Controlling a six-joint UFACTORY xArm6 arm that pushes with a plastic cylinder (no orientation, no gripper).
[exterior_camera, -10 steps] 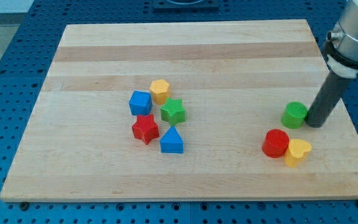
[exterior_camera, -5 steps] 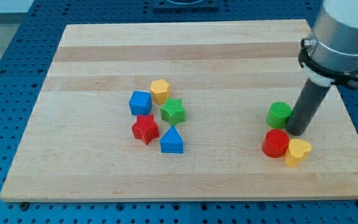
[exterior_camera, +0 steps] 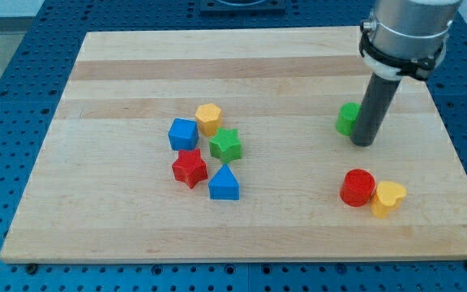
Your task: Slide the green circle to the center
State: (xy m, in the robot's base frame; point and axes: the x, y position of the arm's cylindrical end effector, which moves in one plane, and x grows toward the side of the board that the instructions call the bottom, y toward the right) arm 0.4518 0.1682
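Observation:
The green circle [exterior_camera: 347, 118] sits on the wooden board [exterior_camera: 136, 73] at the view's right, partly hidden by my rod. My tip [exterior_camera: 362, 143] is right beside it, touching its right side, slightly lower in the view. The rod rises from there to the grey arm body at the view's top right.
A red circle [exterior_camera: 357, 187] and a yellow heart [exterior_camera: 388, 198] lie below my tip at the lower right. Near the board's middle-left is a cluster: yellow hexagon [exterior_camera: 208, 118], blue cube [exterior_camera: 183, 134], green star [exterior_camera: 226, 145], red star [exterior_camera: 190, 168], blue triangle [exterior_camera: 224, 183].
My tip has moved left and up the view, pushing the green circle left and upward, away from the red circle and yellow heart. The other blocks have not moved.

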